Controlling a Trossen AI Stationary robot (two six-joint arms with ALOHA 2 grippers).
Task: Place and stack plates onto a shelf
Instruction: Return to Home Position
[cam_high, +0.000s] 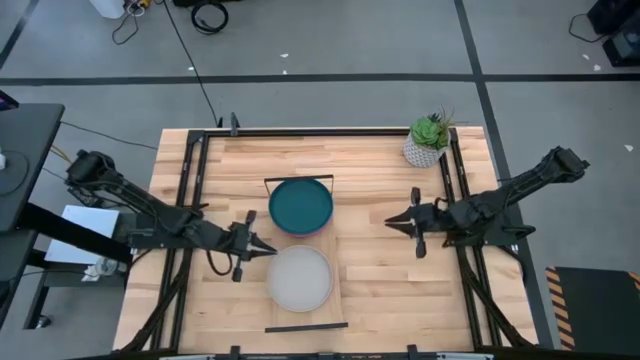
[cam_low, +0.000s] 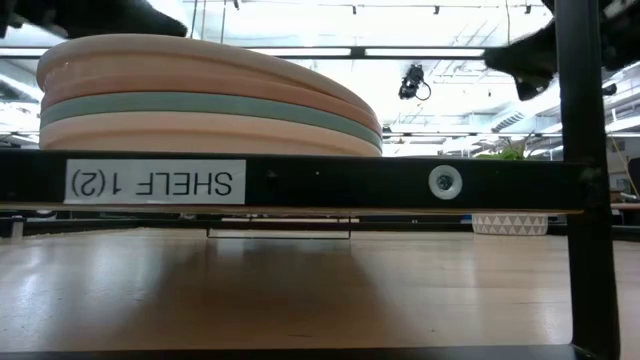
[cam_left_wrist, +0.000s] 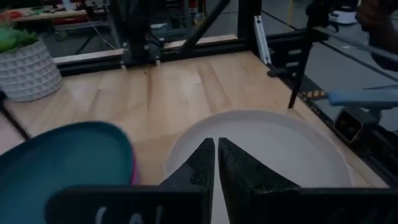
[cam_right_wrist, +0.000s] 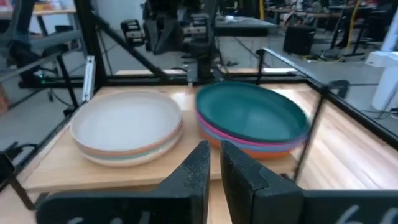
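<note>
The plates stand in two stacks on the shelf (cam_right_wrist: 130, 175), and we see none lying off it. We judge the stacking finished, so what is left seems only to bring both arms away to rest.

The grey-topped stack (cam_high: 298, 277) lies right at the tips of the left pincer (cam_high: 262, 246), just beside it and, as far as we can tell, not touching. Under its pale grey plate the right wrist view shows a peach-tan edge, a light teal band and a cream one. The teal-topped stack (cam_high: 300, 205) sits ahead of the right pincer (cam_high: 392, 222), well apart from it. Magenta and orange rims, and perhaps a blue one, show beneath its dark teal plate. The grey-topped stack looks level and squarely seated, but the teal-topped one looks tilted.

Each pincer is drawn narrow, its fingers nearly together and holding nothing. Off to the side of the right pincer, near a far corner of the bench (cam_high: 380, 300), stands a small potted plant (cam_high: 428, 140).
</note>
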